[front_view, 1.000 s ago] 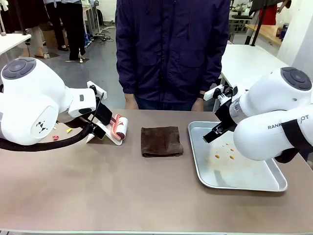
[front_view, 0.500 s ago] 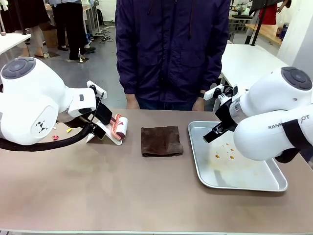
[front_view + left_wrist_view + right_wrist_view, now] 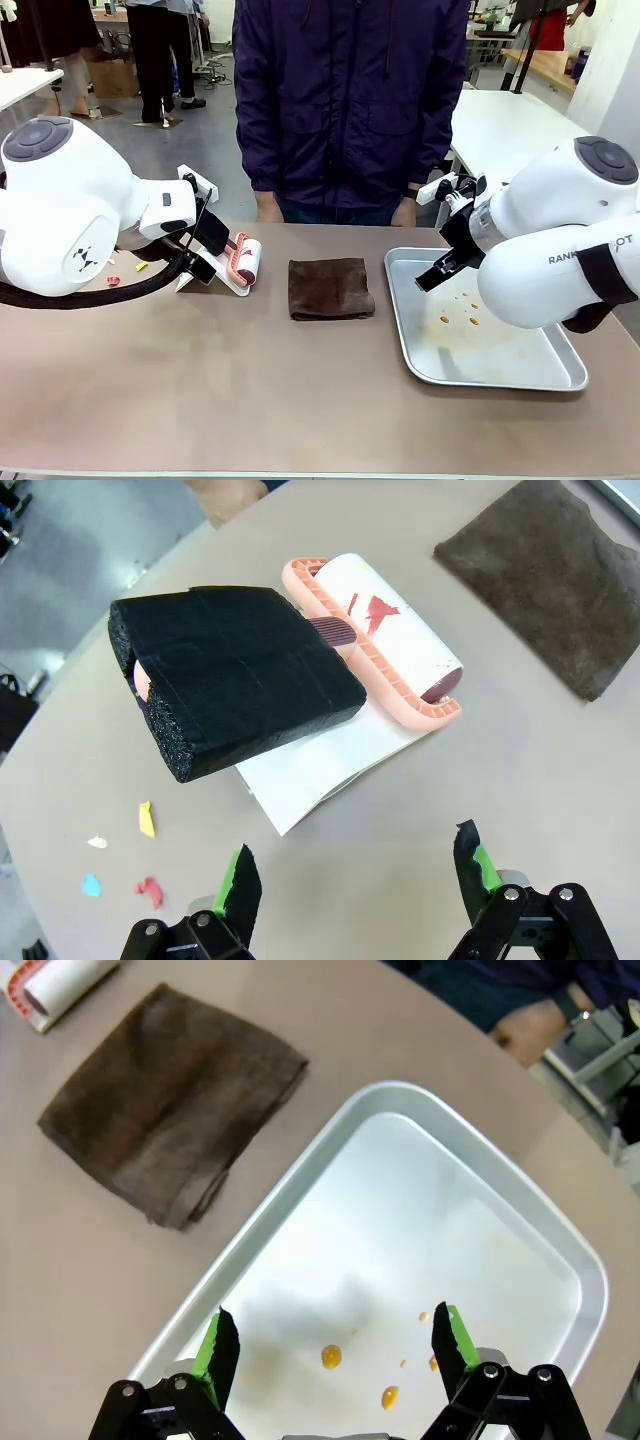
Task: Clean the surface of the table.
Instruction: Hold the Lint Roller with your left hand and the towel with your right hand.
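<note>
Left gripper point(image 3: 355, 855): jaws spread wide, nothing between them, hanging over bare table point(image 3: 250, 400) on the robot's-left side of the folded brown cloth point(image 3: 331, 289). Just ahead of its fingertips there's a lint roller point(image 3: 375, 630) with a pink frame and a black foam block point(image 3: 235, 675) on the handle end, lying on a white sheet point(image 3: 320, 765). A few coloured paper scraps point(image 3: 147, 820) lie on the tabletop farther from the cloth than the roller. Right gripper point(image 3: 333, 1325): also fully spread, holding nothing, over the silver tray point(image 3: 510, 350), which sits on the cloth's other side, close but not touching. Orange drips point(image 3: 445, 320) on the tray floor around the middle. The taupe table carries all of it, with the cloth about mid-table. A person point(image 3: 350, 100) in a dark jacket stands at the far edge directly behind the cloth.
</note>
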Action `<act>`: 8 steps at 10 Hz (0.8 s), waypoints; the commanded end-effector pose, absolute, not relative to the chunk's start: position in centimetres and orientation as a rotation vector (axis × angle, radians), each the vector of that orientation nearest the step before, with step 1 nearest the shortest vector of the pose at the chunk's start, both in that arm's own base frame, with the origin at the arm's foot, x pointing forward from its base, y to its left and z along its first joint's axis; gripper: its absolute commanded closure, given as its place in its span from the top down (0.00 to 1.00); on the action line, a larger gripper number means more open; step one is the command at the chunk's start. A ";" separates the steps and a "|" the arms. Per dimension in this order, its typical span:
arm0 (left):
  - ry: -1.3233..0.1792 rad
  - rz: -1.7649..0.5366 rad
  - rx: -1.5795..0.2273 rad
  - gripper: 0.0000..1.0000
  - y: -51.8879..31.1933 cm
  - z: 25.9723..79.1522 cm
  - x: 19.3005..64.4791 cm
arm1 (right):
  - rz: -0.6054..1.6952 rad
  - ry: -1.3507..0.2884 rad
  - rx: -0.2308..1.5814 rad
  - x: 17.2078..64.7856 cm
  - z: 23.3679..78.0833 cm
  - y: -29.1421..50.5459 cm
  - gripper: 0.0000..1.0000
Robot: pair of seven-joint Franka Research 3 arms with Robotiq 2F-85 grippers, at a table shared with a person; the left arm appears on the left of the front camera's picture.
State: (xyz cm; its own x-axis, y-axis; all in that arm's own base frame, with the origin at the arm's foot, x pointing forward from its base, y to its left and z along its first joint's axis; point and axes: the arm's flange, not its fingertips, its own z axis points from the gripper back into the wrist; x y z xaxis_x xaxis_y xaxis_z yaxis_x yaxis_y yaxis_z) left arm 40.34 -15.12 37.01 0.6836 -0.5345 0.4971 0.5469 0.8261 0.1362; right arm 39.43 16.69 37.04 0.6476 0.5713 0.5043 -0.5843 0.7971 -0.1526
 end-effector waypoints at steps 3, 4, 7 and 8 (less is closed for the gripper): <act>-0.550 -0.607 -0.024 1.00 -15.1 37.0 40.3 | 0.656 -0.565 0.025 39.4 37.1 16.7 1.00; -0.550 -0.607 -0.024 1.00 -15.1 37.0 40.3 | 0.656 -0.565 0.025 39.4 37.1 16.7 1.00; -0.550 -0.607 -0.024 1.00 -15.1 37.0 40.3 | 0.656 -0.565 0.025 39.4 37.1 16.7 1.00; -0.550 -0.607 -0.024 1.00 -15.1 37.0 40.3 | 0.656 -0.565 0.025 39.4 37.1 16.7 1.00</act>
State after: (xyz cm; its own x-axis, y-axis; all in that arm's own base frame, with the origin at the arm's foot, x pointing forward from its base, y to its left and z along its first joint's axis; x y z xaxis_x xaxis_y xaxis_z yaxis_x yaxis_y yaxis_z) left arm 40.34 -15.12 37.01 0.6836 -0.5344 0.4971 0.5469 0.8261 0.1361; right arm 39.43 16.69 37.04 0.6476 0.5713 0.5043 -0.5843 0.7971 -0.1526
